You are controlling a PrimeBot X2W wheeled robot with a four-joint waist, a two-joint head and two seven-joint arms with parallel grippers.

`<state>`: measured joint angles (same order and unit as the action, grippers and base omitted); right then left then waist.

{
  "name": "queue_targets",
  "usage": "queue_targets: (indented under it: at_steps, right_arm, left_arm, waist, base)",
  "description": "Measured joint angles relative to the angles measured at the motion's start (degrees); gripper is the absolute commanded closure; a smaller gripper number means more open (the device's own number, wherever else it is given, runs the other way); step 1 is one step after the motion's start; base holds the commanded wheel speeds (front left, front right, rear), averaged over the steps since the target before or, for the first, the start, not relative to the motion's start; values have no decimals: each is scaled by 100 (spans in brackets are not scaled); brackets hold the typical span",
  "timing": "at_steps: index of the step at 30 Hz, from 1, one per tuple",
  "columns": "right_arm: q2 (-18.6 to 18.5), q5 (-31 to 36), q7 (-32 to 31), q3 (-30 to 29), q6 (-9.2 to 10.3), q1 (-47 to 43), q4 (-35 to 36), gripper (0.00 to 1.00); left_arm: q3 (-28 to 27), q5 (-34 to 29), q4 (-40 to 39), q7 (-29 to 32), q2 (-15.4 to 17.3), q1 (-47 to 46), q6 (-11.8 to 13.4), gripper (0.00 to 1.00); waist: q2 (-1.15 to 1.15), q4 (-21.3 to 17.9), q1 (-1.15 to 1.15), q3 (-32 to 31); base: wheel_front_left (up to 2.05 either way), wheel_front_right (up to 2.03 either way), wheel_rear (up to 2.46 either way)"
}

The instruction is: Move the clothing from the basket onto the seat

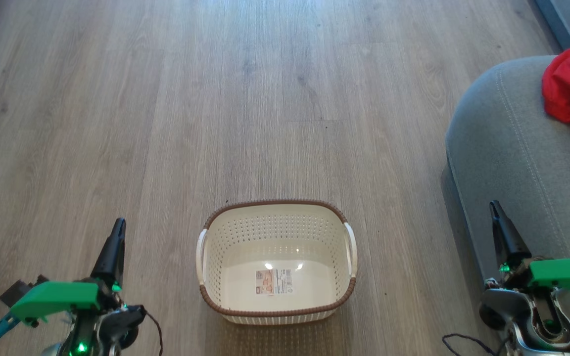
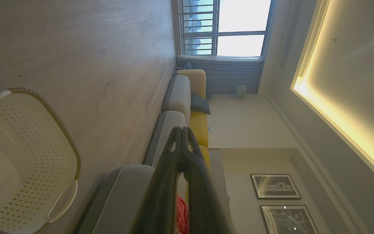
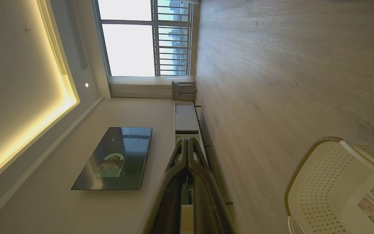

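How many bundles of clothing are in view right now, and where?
1: the clothing lies on the seat, cut off by the head view's right edge, so more may be hidden. The basket holds only a label.

Counted: one basket [image 1: 275, 230], one clothing bundle [image 1: 569, 81], one seat [image 1: 502, 143]. Two grippers logged: left gripper [image 1: 119, 225], right gripper [image 1: 494, 206]. Two framed pictures [image 2: 275, 186] and one television [image 3: 114, 159] noted.

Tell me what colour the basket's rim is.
Brown, woven-looking rim on the cream basket; clearest in the head view.
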<state>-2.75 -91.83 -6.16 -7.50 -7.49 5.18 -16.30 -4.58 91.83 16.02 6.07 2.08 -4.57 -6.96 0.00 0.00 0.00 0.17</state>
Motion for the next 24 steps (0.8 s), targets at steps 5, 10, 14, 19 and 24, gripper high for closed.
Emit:
queue_targets:
  at_steps: [5,10,14,19,24]
  right_arm:
    - [1,0,0,-1,0,0,0,100]
    - [1,0,0,-1,0,0,0,100]
    - [2,0,0,-1,0,-1,0,100]
    - [2,0,0,-1,0,-1,0,100]
    - [2,0,0,-1,0,-1,1,100]
  left_arm:
    - [0,0,0,0,0,0,0,100]
    - [0,0,-1,0,0,0,0,100]
    - [0,0,-1,0,0,0,0,100]
    - [0,0,-1,0,0,0,0,100]
    - [-1,0,-1,0,0,0,0,100]
  waist:
    - [0,0,0,0]
    - [0,0,0,0]
    - [0,0,0,0]
    - [0,0,0,0]
    - [0,0,0,0]
  base:
    - [0,0,0]
    - [0,0,0]
    - [0,0,0]
    - [0,0,0]
    - [0,0,0]
